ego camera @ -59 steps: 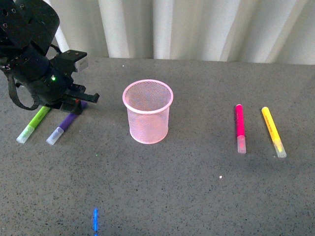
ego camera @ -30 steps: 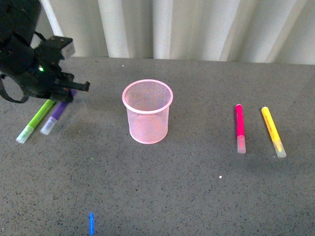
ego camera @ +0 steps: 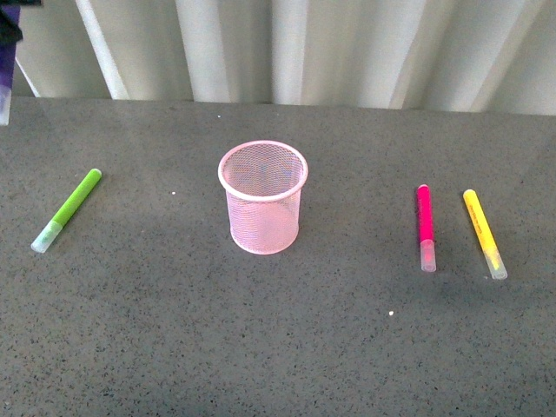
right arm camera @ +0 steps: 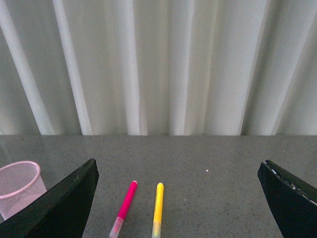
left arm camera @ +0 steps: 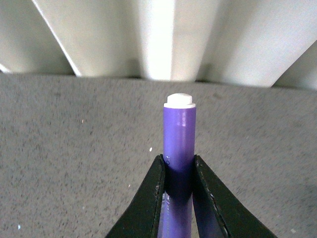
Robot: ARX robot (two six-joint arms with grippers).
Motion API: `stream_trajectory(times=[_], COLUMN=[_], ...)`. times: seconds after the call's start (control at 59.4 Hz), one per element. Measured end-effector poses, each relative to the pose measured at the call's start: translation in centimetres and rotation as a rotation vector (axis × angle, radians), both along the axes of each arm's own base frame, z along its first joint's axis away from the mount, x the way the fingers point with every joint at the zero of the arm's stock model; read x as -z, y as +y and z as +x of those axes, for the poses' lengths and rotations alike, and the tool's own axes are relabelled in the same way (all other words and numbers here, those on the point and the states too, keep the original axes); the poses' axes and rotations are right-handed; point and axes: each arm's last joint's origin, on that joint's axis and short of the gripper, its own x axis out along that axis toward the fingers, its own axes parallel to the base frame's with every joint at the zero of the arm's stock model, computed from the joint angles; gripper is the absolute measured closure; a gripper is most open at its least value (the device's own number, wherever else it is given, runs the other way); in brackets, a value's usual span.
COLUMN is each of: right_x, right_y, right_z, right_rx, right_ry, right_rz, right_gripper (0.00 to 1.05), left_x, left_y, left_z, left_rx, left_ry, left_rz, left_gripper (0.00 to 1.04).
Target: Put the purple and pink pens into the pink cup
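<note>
My left end effector (left arm camera: 178,161) pinches the purple pen (left arm camera: 179,148) by its barrel. In the left wrist view the pen's long axis runs straight out between the two black fingers. Its white end plug points away from the camera, toward the curtain (left arm camera: 163,39). In the front view I get only a purple sliver at the far left edge, up against the curtain and clear of the tabletop (ego camera: 261,347).

The pink pen (ego camera: 425,226) lies flat on the tabletop to the right of the pink cup (ego camera: 263,217), well apart from it. Its axis runs near to far, frosted cap toward me. The yellow marker (ego camera: 484,233) lies just beside it on the right, not touching. The cup stands upright and I see nothing inside the mesh. The lime-green marker (ego camera: 67,210) lies left of the cup on a slant, pale cap nearest.

My right end effector (right arm camera: 178,166) is spread wide with nothing between its fingers, above the pink pen and the yellow marker. The tabletop is dark grey and speckled. A white pleated curtain closes off the back.
</note>
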Motion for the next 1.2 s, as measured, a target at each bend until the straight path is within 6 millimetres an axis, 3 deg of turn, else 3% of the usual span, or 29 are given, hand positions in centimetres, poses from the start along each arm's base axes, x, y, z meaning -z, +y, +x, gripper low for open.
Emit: stream_trajectory(times=[0.37,0.623,0.892,1.195], right_x=[0.0,0.0,0.0,0.0], right_y=[0.0,0.0,0.0,0.0], right_z=[0.0,0.0,0.0,0.0], right_rx=[0.0,0.0,0.0,0.0], right_ry=[0.0,0.0,0.0,0.0], right_rz=[0.0,0.0,0.0,0.0], right_gripper=[0.07,0.07,0.07,0.07], left_x=[-0.1,-0.6,1.0,0.1], left_y=[-2.7,-6.0,-9.6,-13.3], left_z=[-0.8,-0.4,-0.1,-1.0], left_rx=[0.076,0.164,0.22,0.311], left_ry=[-0.19,-0.304,-0.32,-0.43], left_rz=[-0.104,-0.199,-0.296,-0.377], left_gripper=[0.92,0.92,0.92,0.92])
